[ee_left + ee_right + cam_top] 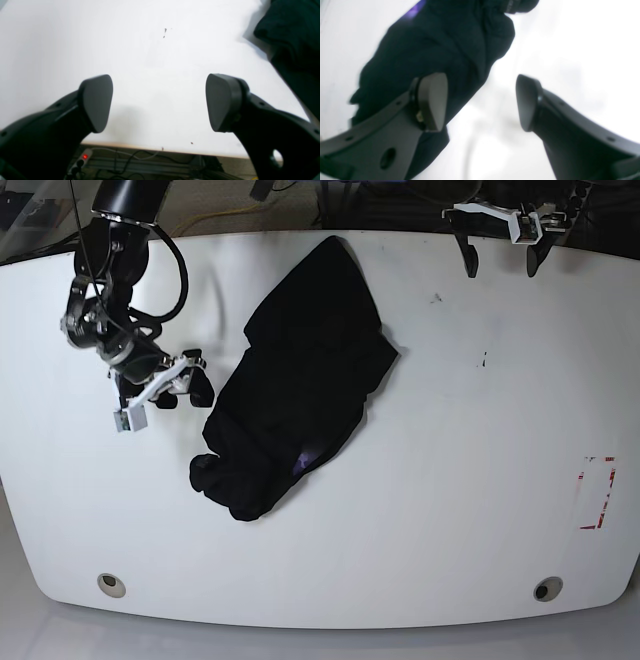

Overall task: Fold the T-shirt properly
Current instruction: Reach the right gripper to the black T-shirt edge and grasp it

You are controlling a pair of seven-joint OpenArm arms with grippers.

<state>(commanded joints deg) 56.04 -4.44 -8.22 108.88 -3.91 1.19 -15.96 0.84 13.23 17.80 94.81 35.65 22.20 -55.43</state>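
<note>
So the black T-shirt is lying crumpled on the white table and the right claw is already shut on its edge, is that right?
Not quite. The T-shirt does lie crumpled on the white table, but the right claw is open and holds nothing. The right wrist view shows its fingers spread, with the cloth beneath them.

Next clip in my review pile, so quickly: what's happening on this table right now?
A two-armed robot is meant to fold a black T-shirt, which lies crumpled in a heap on the white table, not yet spread or folded. The right gripper is open and close beside the shirt's edge, holding nothing. The left gripper is also open, off at the table's far edge, well away from the cloth. No fold is visible yet.
</note>
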